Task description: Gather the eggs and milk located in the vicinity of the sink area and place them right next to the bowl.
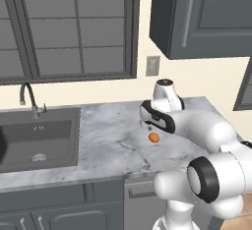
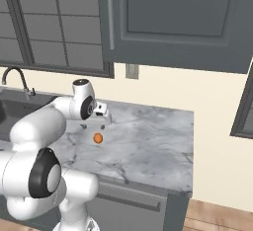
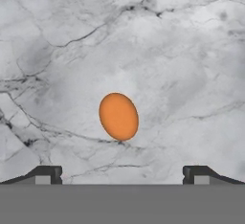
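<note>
One orange-brown egg (image 1: 154,137) (image 2: 98,138) (image 3: 118,116) lies alone on the marble counter (image 1: 113,145), to the right of the sink (image 1: 39,138). My gripper (image 1: 150,127) (image 2: 94,125) (image 3: 122,173) hangs just above the egg, pointing straight down, open, with nothing between its fingers. In the hand view the egg sits a little above the midpoint of the two fingertips (image 3: 48,173). The sink's curved dark faucet (image 1: 27,96) stands at its back. The second egg, the milk and the bowl are out of view.
A dark wall cabinet (image 1: 202,17) hangs over the counter's right part, and an outlet (image 1: 153,66) sits on the wall behind. The counter ends at its right edge (image 2: 190,175) and its front edge (image 1: 98,179). Windows (image 1: 69,27) span the back wall.
</note>
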Controlling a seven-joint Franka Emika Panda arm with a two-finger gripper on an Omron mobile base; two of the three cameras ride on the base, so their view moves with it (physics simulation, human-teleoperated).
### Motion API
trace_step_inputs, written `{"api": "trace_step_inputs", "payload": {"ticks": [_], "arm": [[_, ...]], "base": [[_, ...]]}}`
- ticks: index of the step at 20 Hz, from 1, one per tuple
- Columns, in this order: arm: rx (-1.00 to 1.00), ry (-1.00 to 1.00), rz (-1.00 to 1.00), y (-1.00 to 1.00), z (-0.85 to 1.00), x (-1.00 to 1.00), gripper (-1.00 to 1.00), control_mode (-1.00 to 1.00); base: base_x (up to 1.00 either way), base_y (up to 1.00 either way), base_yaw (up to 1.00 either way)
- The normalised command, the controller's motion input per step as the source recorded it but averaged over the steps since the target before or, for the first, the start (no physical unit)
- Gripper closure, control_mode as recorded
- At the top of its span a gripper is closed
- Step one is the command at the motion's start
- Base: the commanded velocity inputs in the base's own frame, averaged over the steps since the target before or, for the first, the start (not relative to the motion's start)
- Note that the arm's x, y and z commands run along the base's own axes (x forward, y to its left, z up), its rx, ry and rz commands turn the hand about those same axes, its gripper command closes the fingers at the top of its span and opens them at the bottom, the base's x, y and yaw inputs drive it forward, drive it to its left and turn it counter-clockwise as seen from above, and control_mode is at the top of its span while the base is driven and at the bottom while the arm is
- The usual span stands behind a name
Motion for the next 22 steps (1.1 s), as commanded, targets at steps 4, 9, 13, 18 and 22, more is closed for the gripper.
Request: {"api": "trace_step_inputs", "payload": {"ticks": [4,9,13,18,22], "arm": [[0.00,0.00,0.00,0.00,-0.21,0.01,-1.00,-1.00],[0.00,0.00,0.00,0.01,-0.28,0.08,-1.00,-1.00],[0.00,0.00,0.00,0.00,-0.23,0.14,-1.00,-1.00],[0.00,0.00,0.00,0.00,-0.21,0.19,-1.00,-1.00],[0.00,0.00,0.00,0.00,-0.19,0.13,-1.00,-1.00]], "base": [[0.00,0.00,0.00],[0.00,0.00,0.00],[0.00,0.00,0.00],[0.00,0.00,0.00],[0.00,0.00,0.00]]}}
